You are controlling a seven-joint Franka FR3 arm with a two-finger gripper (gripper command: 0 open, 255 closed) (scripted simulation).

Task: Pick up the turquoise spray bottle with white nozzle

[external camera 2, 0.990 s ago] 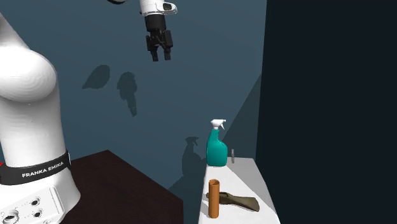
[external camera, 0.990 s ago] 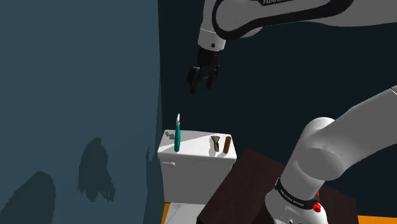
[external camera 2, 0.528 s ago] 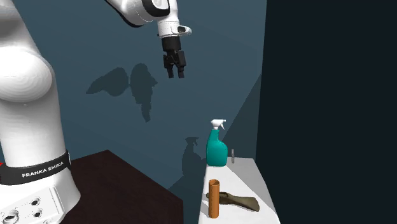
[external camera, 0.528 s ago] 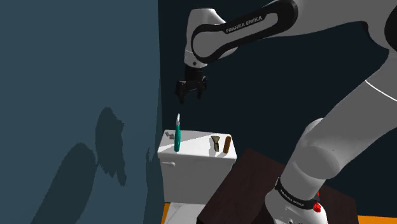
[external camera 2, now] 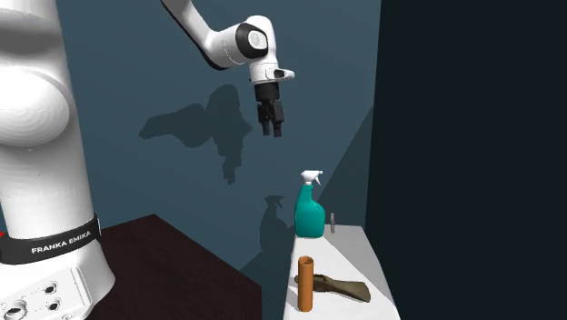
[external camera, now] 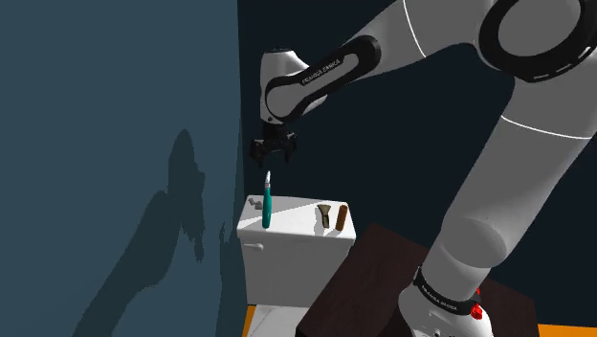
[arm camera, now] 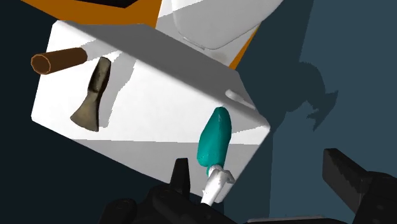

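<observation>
While the all-black two-finger gripper (external camera: pixel 271 159) (external camera 2: pixel 273 132) (arm camera: pixel 259 175) hangs in the air above the white toilet tank (external camera: pixel 298 241) (external camera 2: pixel 374 264) (arm camera: pixel 159 102), its fingers stand wide apart and clasp nothing. At the end of the tank's top nearest the blue-grey wall (external camera: pixel 115 115), the turquoise spray bottle with a white nozzle (external camera: pixel 266 206) (external camera 2: pixel 309 215) (arm camera: pixel 214 141) stands upright, below the gripper and apart from it. Toward the tank's other end, a brown cylinder (external camera: pixel 342 218) (external camera 2: pixel 306 283) (arm camera: pixel 58 60) stands upright just beside a dark olive flared object (external camera: pixel 325 216) (external camera 2: pixel 343 289) (arm camera: pixel 92 95) lying flat.
</observation>
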